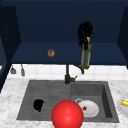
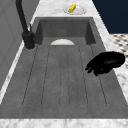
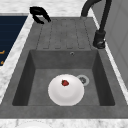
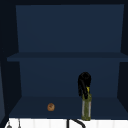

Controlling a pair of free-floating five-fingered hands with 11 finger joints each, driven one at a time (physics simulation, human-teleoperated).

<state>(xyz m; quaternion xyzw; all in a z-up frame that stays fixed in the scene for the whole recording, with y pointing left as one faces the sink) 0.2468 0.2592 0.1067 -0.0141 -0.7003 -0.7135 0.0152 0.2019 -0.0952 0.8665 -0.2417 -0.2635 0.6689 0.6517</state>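
The right hand (image 1: pixel 84 33) hangs in front of the dark blue wall cabinet, fingers pointing down and curled round the yellow cap and neck of a tall olive-green glass bottle (image 1: pixel 85 57); the grip is closed on the bottle's top. In the upper view the same hand (image 4: pixel 84 85) holds the bottle (image 4: pixel 86 108) upright, its base at or just above the front edge of the cabinet's lower shelf (image 4: pixel 32 107), towards the right end. A small round brown item (image 4: pixel 51 107) lies on that shelf near its left-centre, well apart from the bottle.

The left hand (image 1: pixel 38 104) hovers low over the ribbed grey draining board (image 1: pixel 45 92), near its front edge. In the left side view this hand (image 2: pixel 106 62) lies flat, fingers loosely curled and holding nothing.

The black curved tap (image 1: pixel 68 75) stands at the back edge of the sink. In the sink basin (image 3: pixel 100 75) lies a white round plate (image 3: pixel 66 90) carrying a small red piece (image 3: pixel 65 82), just beside the drain (image 3: pixel 82 80). A large red ball (image 1: pixel 67 115) shows at the front edge of the sink. On the marble bench (image 1: pixel 10 100), right of the basin, a white plate (image 1: pixel 123 108) carries a yellow item (image 1: pixel 124 102).
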